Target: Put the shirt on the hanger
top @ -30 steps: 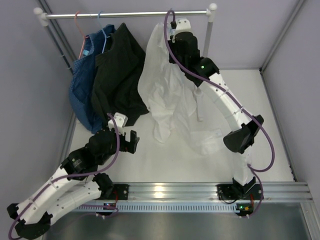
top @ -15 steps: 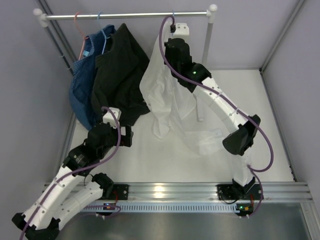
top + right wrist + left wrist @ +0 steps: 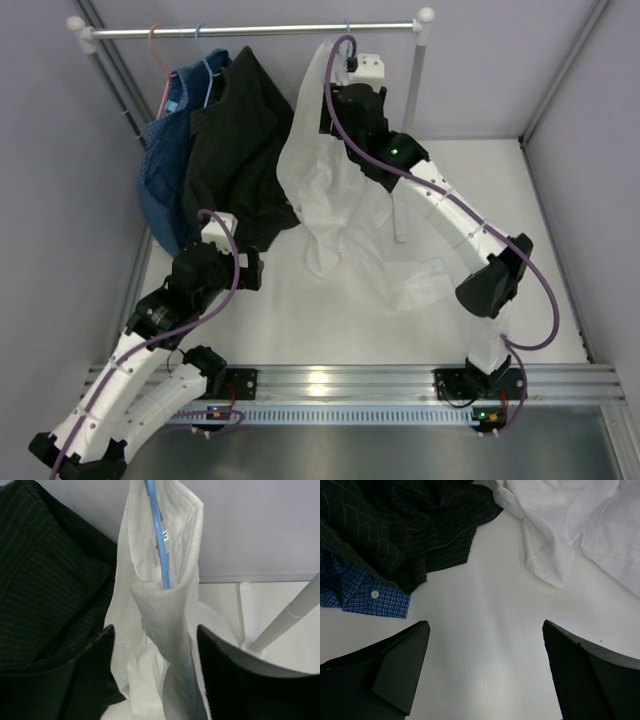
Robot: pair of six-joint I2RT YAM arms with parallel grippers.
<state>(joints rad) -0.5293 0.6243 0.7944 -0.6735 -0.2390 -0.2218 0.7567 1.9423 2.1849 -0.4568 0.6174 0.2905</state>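
The white shirt [image 3: 308, 160] hangs from the rail on the light-blue hanger [image 3: 157, 535], its lower part trailing onto the table [image 3: 405, 275]. The hanger's hook [image 3: 347, 28] sits over the rail. My right gripper [image 3: 155, 630] is just below the collar. Its jaws stand apart on either side of a fold of shirt fabric [image 3: 167, 610] and do not squeeze it; from above it shows as [image 3: 340, 105]. My left gripper [image 3: 485, 625] is open over bare table near the shirt's hem [image 3: 555, 555], with nothing between its fingers; from above it shows as [image 3: 250, 272].
A black pinstriped garment [image 3: 235, 140] and a blue checked one [image 3: 165, 170] hang left of the shirt on the rail [image 3: 250, 30], beside a pink hanger [image 3: 155, 50]. The rail's right post [image 3: 295, 610] stands close to my right gripper. Grey walls close in on both sides.
My right gripper's jaws have gone from shut to apart, leaving the hanger on the rail. My left arm has moved only a little.
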